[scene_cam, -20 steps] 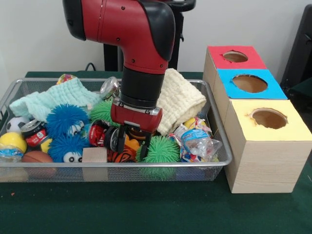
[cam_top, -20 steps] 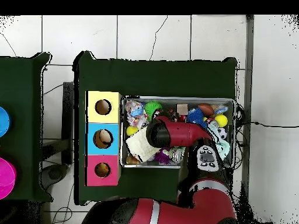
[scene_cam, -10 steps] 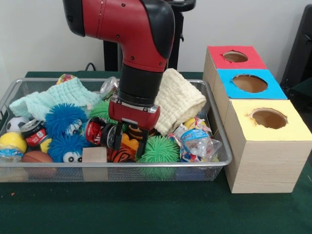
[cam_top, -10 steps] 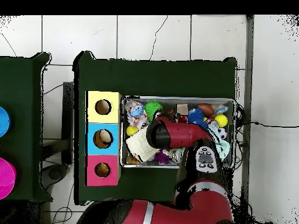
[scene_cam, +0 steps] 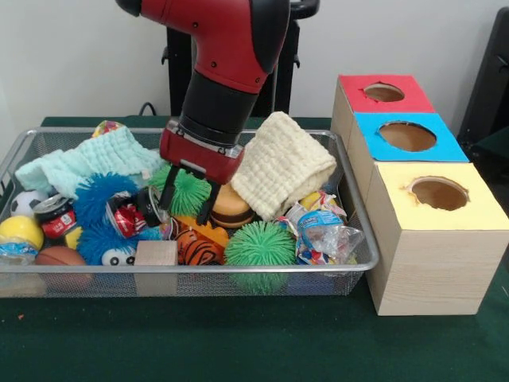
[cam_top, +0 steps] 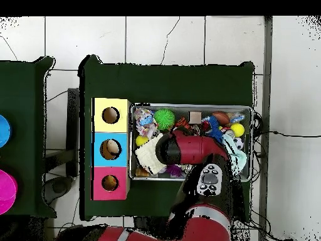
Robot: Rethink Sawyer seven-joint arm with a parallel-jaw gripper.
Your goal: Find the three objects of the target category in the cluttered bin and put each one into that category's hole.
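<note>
End effector: we find the end effector (scene_cam: 186,204) tilted, low at the clutter in the bin, its two dark fingers (scene_cam: 169,193) spread apart with nothing between them.
Arm: the red and black arm (scene_cam: 227,68) slants down from above and covers the bin's middle in the overhead view.
Directly behind the tips: a green spiky ball (scene_cam: 188,191).
Just beside: we note a crushed red can (scene_cam: 129,215) lying on its side near one finger; a burger-shaped toy (scene_cam: 231,208) sits on the other side.
Below: an orange striped toy (scene_cam: 199,247) and a wooden block (scene_cam: 155,254) rest against the bin's near wall.
Further clutter: a second green spiky ball (scene_cam: 259,245), blue fuzzy balls (scene_cam: 102,199), a cream cloth (scene_cam: 282,165), a mint cloth (scene_cam: 91,161), crumpled plastic bottles (scene_cam: 322,231) and small sports balls (scene_cam: 21,231) at one end.
Bin: we record a wire mesh bin (scene_cam: 362,259) on the green desk (scene_cam: 254,338).
Hole box: touching the bin's end stands a wooden box with a yellow hole (scene_cam: 439,193), a blue hole (scene_cam: 407,136) and a red hole (scene_cam: 383,92).
Target category: we cannot tell which.
</note>
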